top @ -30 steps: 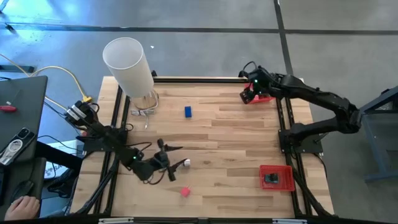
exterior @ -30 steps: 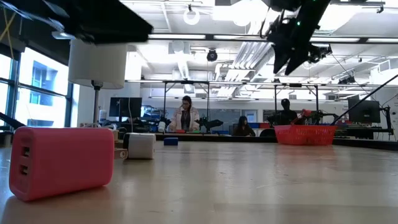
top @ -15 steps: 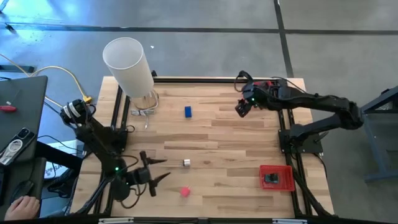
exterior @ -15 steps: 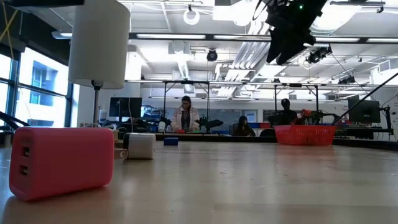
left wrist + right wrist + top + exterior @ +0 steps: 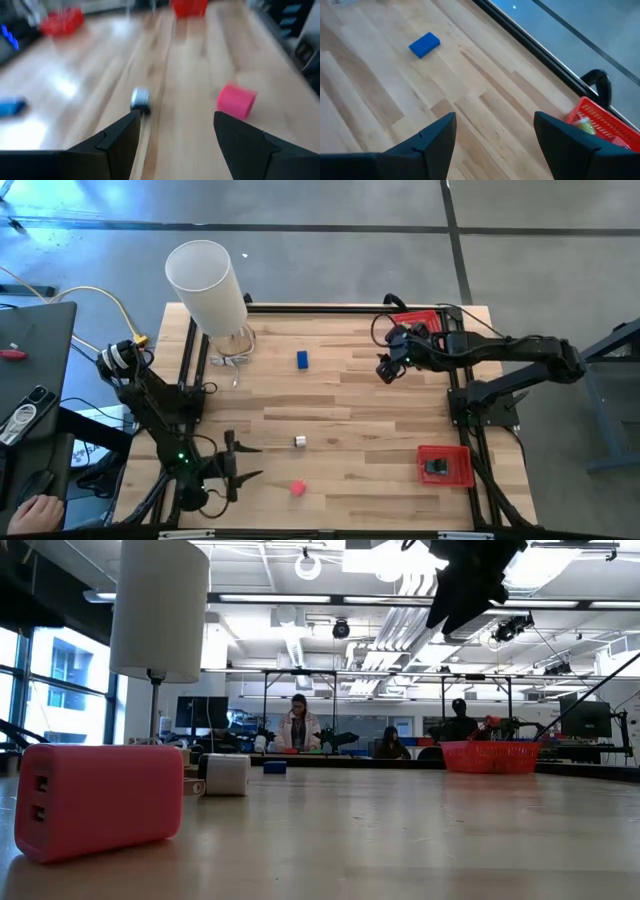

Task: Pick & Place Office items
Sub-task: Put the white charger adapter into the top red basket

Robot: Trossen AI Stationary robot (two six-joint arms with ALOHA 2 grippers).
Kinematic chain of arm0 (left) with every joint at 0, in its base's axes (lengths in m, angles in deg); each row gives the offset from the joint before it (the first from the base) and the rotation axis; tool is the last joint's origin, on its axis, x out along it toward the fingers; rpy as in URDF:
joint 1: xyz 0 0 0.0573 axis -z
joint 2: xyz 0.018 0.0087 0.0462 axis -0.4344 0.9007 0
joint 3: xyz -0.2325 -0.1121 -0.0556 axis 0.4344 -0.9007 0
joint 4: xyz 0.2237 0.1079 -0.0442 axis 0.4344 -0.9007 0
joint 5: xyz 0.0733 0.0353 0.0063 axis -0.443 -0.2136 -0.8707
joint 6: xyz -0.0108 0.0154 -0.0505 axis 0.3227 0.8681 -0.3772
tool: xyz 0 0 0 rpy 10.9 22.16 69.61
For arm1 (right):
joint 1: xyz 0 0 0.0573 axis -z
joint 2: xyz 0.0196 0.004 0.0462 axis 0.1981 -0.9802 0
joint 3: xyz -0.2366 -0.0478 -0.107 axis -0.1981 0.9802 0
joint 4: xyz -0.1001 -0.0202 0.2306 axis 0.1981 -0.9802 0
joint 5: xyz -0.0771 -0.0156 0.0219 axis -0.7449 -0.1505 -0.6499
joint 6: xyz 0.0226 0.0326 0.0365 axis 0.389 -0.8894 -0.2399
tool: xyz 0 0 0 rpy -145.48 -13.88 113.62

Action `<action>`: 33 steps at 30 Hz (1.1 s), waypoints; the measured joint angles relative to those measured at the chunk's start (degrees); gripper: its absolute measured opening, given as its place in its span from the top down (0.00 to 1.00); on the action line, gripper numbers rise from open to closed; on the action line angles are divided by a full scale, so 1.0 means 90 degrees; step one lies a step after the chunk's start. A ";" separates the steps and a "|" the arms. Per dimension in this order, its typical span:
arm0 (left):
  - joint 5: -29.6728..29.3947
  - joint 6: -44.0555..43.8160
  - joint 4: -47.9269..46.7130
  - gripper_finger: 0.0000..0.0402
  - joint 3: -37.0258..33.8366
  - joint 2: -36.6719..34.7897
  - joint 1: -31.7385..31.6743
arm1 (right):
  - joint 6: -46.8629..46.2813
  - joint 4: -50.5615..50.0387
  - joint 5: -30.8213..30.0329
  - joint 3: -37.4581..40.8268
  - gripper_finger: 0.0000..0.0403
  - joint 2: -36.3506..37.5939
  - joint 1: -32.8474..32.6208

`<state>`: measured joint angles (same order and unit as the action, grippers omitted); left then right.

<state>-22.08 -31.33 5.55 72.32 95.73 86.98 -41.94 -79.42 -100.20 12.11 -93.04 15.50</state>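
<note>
Pink piece [image 5: 297,489] just beside open left claw [image 5: 248,461], apart

No text, label, brand, number or sign is showing legibly in any view, neither on the items lying on the desk nor in the room beyond it.
</note>
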 joint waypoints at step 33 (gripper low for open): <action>0.1483 -0.2254 -0.0508 0.39 -0.1063 0.0000 -0.0288 | -0.0025 0.0594 0.0000 0.0007 0.37 -0.0416 -0.0872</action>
<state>-8.73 -51.61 0.97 62.75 95.73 84.39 -42.16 -74.07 -100.20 12.18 -96.79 7.65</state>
